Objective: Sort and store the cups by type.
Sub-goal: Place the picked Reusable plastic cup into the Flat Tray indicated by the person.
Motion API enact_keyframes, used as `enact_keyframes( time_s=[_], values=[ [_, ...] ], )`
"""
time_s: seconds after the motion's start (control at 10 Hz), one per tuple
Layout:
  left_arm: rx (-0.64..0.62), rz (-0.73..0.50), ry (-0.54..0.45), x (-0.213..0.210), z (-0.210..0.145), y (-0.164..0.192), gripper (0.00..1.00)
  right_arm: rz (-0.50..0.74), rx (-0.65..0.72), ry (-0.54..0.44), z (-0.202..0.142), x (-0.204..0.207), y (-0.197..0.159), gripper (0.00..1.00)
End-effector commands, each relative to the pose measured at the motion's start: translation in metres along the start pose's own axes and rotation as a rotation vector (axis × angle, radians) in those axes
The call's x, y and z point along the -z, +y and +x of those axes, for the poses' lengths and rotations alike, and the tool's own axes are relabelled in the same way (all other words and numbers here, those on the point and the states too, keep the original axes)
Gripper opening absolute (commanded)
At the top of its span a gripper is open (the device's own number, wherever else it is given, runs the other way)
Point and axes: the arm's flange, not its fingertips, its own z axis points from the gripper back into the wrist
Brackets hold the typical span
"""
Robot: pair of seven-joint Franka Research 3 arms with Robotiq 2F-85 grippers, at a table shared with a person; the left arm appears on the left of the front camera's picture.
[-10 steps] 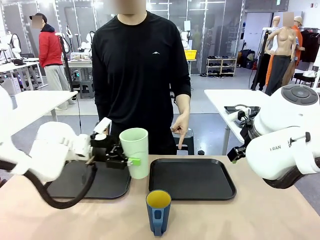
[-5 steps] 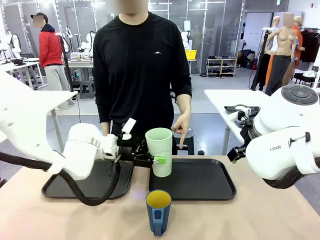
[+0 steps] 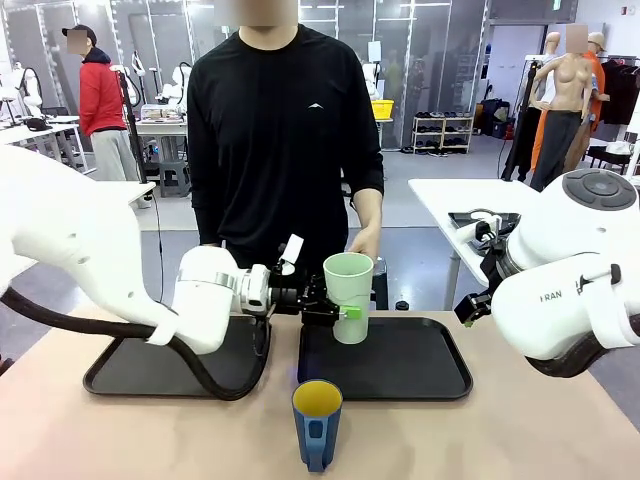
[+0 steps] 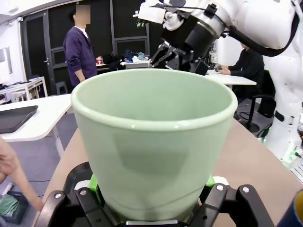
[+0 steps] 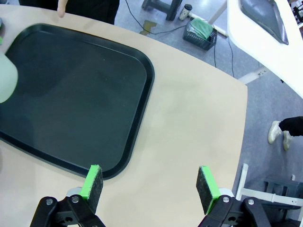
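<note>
My left gripper (image 3: pixel 338 311) is shut on the tall mint-green cup (image 3: pixel 348 296), holding it upright over the left end of the right black tray (image 3: pixel 425 360). In the left wrist view the green cup (image 4: pixel 154 142) sits between the green pads (image 4: pixel 93 182). The dark blue mug with yellow inside (image 3: pixel 317 423) stands on the table near the front edge, handle toward me. My right gripper (image 5: pixel 150 182) is open and empty, high above the bare table just right of the right tray. The person's hand (image 3: pixel 365 243) hangs just behind the green cup.
A second black tray (image 3: pixel 165 372) lies at the left, partly behind my left arm. Bare tan table (image 3: pixel 520 430) spreads to the front and right. The right arm's bulk (image 3: pixel 570 280) hangs over the table's right edge.
My left arm has carried the green cup rightward from over the left tray to over the right tray's left end. The person's pointing hand has stayed about where it was. The blue mug and right arm have not moved.
</note>
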Motion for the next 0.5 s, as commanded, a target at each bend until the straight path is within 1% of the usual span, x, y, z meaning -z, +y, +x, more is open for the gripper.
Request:
enact_keyframes(
  time_s=[0.0, 0.1, 0.4],
  values=[
    [-0.029, -0.01, -0.005, 0.0099, 0.0003, 0.0063, 0.85, -0.002, -0.005, 0.0, -0.0009, 0.0006, 0.0005, 1.0],
    [0.0, 0.0, 0.0, 0.0, 0.0, 0.0, 0.85, -0.002, -0.005, 0.0, -0.0009, 0.0006, 0.0005, 1.0],
    [0.0, 0.0, 0.0, 0.0, 0.0, 0.0, 0.85, -0.002, -0.005, 0.0, -0.0009, 0.0006, 0.0005, 1.0]
  ],
)
